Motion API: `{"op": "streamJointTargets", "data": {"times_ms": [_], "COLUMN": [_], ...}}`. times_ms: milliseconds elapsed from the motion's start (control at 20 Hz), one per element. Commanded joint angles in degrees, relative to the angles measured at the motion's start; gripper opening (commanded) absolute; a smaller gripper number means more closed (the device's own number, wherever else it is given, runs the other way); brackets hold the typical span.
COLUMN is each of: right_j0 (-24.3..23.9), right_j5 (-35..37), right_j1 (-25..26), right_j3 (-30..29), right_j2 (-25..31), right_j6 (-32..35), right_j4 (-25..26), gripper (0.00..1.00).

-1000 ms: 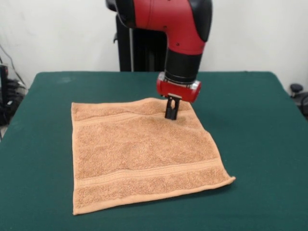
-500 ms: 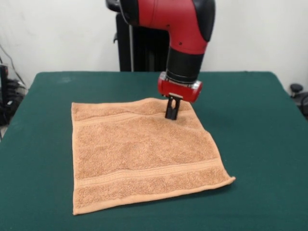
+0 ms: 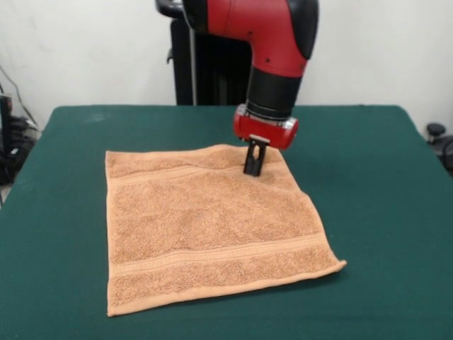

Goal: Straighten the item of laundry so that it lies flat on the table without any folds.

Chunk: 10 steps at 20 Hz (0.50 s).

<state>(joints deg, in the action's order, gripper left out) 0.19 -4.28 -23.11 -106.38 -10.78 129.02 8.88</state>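
Observation:
The item of laundry point(image 3: 205, 223), an orange-tan terry towel with band stripes near its far and near edges, lies spread on the dark green table point(image 3: 375, 212). It is nearly flat, with its near right corner slightly lifted. My gripper point(image 3: 253, 170) stands upright at the towel's far right corner. Its dark fingers point(image 3: 249, 159) are close together with their tips down in the cloth, pinching it. The red and black arm rises above them. No tag shows.
Bare green table surrounds the towel on all sides, widest to the right. Cables and dark equipment point(image 3: 10, 142) sit beyond the table's left edge. A dark object point(image 3: 439, 138) shows past the right edge.
The arm and gripper have crept slightly to the right. The towel's outline looks unchanged.

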Motion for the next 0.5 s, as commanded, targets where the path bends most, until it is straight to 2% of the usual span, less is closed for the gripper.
{"op": "streamJointTargets", "data": {"times_ms": [50, 500], "right_j0": [3.93, 2.53], "right_j5": [-4.44, -5.51], "right_j1": [5.63, 1.84], "right_j3": [-6.28, -12.47], "right_j2": [10.11, 10.59], "right_j6": [14.58, 12.81], "right_j4": [-5.37, -4.88], "gripper": [0.0, 0.0]}}
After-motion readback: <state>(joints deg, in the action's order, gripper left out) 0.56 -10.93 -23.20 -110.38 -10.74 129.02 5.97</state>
